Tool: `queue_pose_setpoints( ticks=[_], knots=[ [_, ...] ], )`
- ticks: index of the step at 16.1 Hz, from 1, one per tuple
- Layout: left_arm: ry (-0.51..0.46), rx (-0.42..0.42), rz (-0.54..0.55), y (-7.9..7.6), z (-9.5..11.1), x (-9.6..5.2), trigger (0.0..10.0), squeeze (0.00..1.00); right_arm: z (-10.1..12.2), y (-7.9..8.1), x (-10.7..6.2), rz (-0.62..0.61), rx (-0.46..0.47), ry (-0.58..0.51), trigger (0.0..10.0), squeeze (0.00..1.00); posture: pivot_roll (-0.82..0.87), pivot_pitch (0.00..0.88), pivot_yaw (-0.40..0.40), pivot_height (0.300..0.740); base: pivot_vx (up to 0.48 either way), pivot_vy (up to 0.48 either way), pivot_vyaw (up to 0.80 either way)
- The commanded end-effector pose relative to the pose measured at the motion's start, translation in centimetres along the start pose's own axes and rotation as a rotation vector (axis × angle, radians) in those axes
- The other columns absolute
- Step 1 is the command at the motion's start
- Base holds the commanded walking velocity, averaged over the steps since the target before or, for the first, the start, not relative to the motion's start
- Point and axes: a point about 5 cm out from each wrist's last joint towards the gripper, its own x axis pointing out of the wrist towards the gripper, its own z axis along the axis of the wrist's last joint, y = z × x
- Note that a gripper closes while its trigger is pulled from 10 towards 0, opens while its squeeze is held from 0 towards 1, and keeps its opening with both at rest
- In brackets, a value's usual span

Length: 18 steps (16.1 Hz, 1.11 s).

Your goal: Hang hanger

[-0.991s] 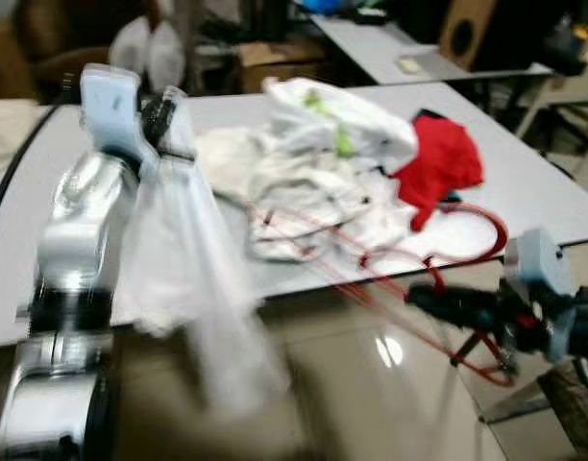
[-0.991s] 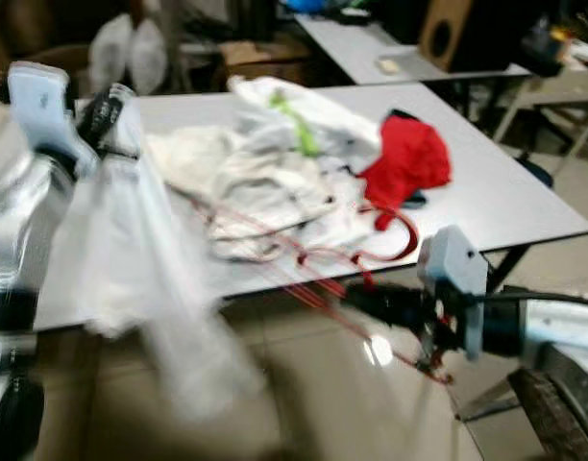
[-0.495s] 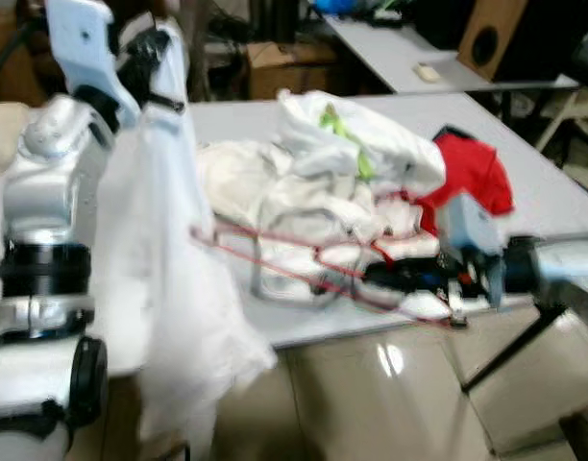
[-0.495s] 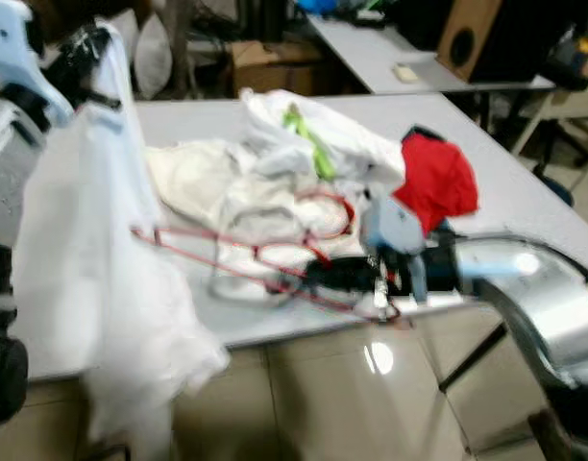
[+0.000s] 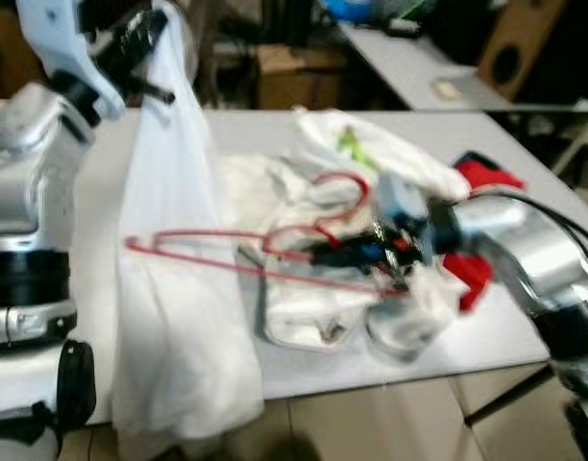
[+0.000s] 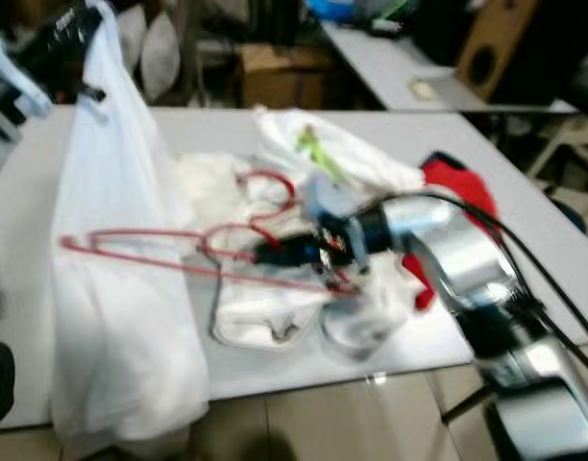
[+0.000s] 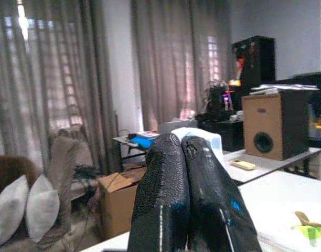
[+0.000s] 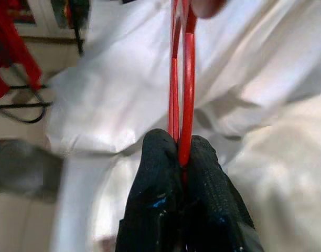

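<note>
Right gripper (image 8: 179,157), clamped on the red hanger (image 5: 236,252), carries it in front of the white garment (image 5: 179,279) pinched by the left gripper (image 7: 184,152); next, start inserting it.

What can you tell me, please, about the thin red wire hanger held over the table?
The thin red wire hanger is a slim triangular frame with a curved hook that arches up near the right gripper. It lies roughly level above the heap of white clothes. The right gripper's fingers are shut on its wire. Its far tip reaches the hanging white garment that the left gripper holds up.
</note>
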Motion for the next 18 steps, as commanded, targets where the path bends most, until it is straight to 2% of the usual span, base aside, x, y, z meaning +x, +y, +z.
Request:
queue_pose_setpoints(
  ticks=[1,3,5,6,8,9,11,12,15,18],
  knots=[
    [-0.029,0.003,-0.078,-1.4,0.8,0.6,10.0,0.00,-0.4,-0.6,-0.3,-0.040,-0.007,0.022,10.0,0.00,-0.07,0.000,-0.046,0.740,0.000,0.000,0.00],
    [-0.086,-0.026,-0.112,-1.7,1.9,0.7,10.0,0.00,0.1,-2.9,0.6,-0.152,-0.069,0.046,10.0,0.00,-0.06,0.000,-0.043,0.740,0.000,0.000,0.00],
    [-0.195,-0.072,-0.156,-1.9,4.1,0.6,10.0,0.00,1.9,-6.7,0.5,-0.436,-0.166,0.056,10.0,0.00,-0.05,0.000,-0.042,0.740,0.000,0.000,0.00],
    [-0.272,-0.105,-0.175,-1.9,5.4,0.5,10.0,0.00,3.8,-8.4,-0.1,-0.615,-0.203,-0.020,10.0,0.00,-0.05,0.000,-0.045,0.740,0.000,0.000,0.00],
    [-0.386,-0.153,-0.188,-1.8,7.3,0.2,10.0,0.00,7.0,-10.0,-1.1,-0.817,-0.252,-0.175,10.0,0.00,-0.05,0.000,-0.045,0.740,0.000,0.000,0.00],
    [-0.411,-0.163,-0.187,-1.7,7.7,0.2,10.0,0.00,7.8,-10.1,-1.3,-0.847,-0.282,-0.205,10.0,0.00,-0.05,0.000,-0.045,0.740,0.000,0.000,0.00],
    [-0.522,-0.184,-0.167,-1.1,9.4,-0.3,10.0,0.00,11.8,-10.5,-2.7,-0.946,-0.348,-0.457,10.0,0.00,-0.04,0.000,-0.047,0.740,0.000,0.000,0.00],
    [-0.573,-0.201,-0.138,-0.6,10.0,-0.7,10.0,0.00,12.9,-10.4,-2.9,-0.981,-0.415,-0.522,10.0,0.00,-0.04,0.000,-0.048,0.740,0.000,0.000,0.00],
    [-0.610,-0.218,-0.127,-0.3,10.4,-1.0,10.0,0.00,13.2,-10.3,-2.9,-1.013,-0.478,-0.550,10.0,0.00,-0.05,0.000,-0.046,0.740,0.000,0.000,0.00],
    [-0.675,-0.248,-0.142,-0.5,10.8,-1.3,10.0,0.00,13.8,-10.1,-3.7,-1.105,-0.573,-0.601,10.0,0.00,-0.06,0.000,-0.033,0.740,0.000,0.000,0.00]
  ],
)
